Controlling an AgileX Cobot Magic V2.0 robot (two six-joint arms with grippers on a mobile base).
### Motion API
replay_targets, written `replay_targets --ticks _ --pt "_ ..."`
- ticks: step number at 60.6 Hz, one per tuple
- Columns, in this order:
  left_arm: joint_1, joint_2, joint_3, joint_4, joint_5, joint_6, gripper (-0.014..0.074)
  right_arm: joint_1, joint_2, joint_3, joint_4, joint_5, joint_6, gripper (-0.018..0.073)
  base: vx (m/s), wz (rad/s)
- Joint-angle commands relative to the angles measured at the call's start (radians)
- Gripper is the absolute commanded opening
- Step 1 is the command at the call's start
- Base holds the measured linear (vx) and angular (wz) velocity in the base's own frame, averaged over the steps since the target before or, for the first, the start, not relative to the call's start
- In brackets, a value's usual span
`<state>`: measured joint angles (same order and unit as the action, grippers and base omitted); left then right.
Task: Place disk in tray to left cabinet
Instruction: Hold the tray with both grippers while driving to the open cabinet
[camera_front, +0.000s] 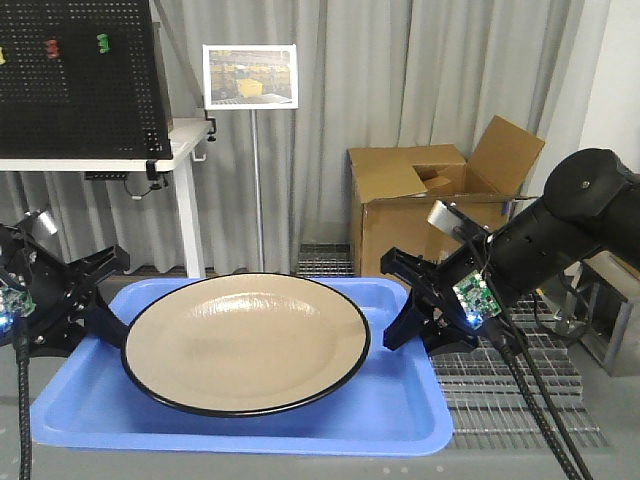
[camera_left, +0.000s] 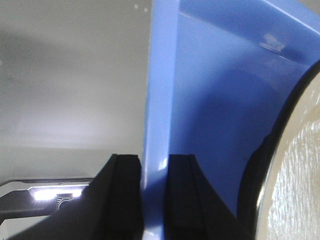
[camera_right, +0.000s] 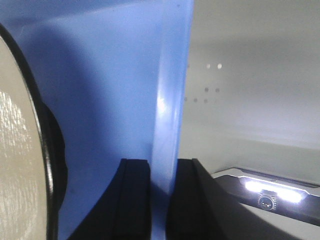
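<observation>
A large tan disk (camera_front: 246, 340) with a thin black rim lies in the blue tray (camera_front: 400, 410), filling most of it. My left gripper (camera_front: 108, 322) is shut on the tray's left rim (camera_left: 159, 125), one finger on each side of it. At the other end my right gripper (camera_front: 400, 318) is shut on the right rim (camera_right: 170, 110) in the same way. The disk's edge (camera_left: 300, 175) shows at the right of the left wrist view, and the disk (camera_right: 17, 150) at the left of the right wrist view. The left cabinet is out of view.
An open cardboard box (camera_front: 440, 205) stands behind the right arm. A white table (camera_front: 110, 155) with a black pegboard (camera_front: 80, 75) is at the back left, and a sign on a thin pole (camera_front: 252, 150) stands in the middle. Metal grating (camera_front: 520, 395) lies at the lower right.
</observation>
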<state>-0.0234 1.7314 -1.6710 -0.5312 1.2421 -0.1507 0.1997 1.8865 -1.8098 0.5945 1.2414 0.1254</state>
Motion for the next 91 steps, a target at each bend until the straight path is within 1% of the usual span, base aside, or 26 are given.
replay_targets --ticks 1,30,54,73,91 --pt "-0.032 -0.059 -0.038 -0.231 0.011 -0.024 0.0 0.032 -0.064 -0.035 0.222 -0.022 -0.008 -0.0001 0.51 -0.05" --pt "-0.032 -0.059 -0.038 -0.231 0.011 -0.024 0.0 0.032 -0.064 -0.035 0.222 -0.022 -0.008 -0.0001 0.47 -0.11" --pt "-0.032 -0.059 -0.038 -0.231 0.01 -0.024 0.0 0.032 -0.064 -0.035 0.222 -0.023 -0.008 -0.0001 0.37 -0.22" --pt "-0.032 -0.059 -0.038 -0.231 0.01 -0.024 0.0 0.032 -0.064 -0.035 0.222 -0.022 -0.008 -0.0001 0.26 -0.44" --pt "-0.032 -0.059 -0.038 -0.232 0.011 -0.024 0.0 0.032 -0.064 -0.035 0.222 -0.022 -0.008 -0.0001 0.2 -0.67"
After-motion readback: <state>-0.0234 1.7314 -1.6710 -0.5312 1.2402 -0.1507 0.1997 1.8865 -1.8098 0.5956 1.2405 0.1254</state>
